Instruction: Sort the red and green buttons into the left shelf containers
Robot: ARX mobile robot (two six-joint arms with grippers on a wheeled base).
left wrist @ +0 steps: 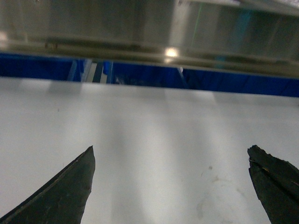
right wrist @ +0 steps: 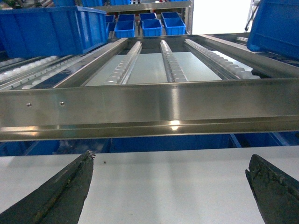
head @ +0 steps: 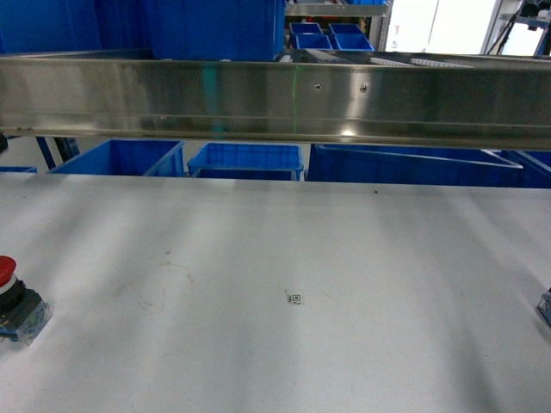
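A red button (head: 10, 297) with a domed red cap, black body and clear base lies on the white table (head: 293, 249) at the far left edge. No green button shows. Large deep blue bins (head: 207, 26) stand on the shelf behind the steel rail at upper left; one of them (right wrist: 51, 28) rests on the roller shelf in the right wrist view. My left gripper (left wrist: 171, 148) is open over bare table, with nothing between its fingers. My right gripper (right wrist: 170, 155) is also open and empty, facing the shelf. Only a dark tip of the left gripper appears in the head view, at its left edge.
A steel shelf rail (head: 275, 99) runs across the table's far side. Below it stand more blue bins (head: 245, 161). Small blue trays (head: 331, 36) sit far back. A clear bluish block (head: 545, 305) is cut off at the table's right edge.
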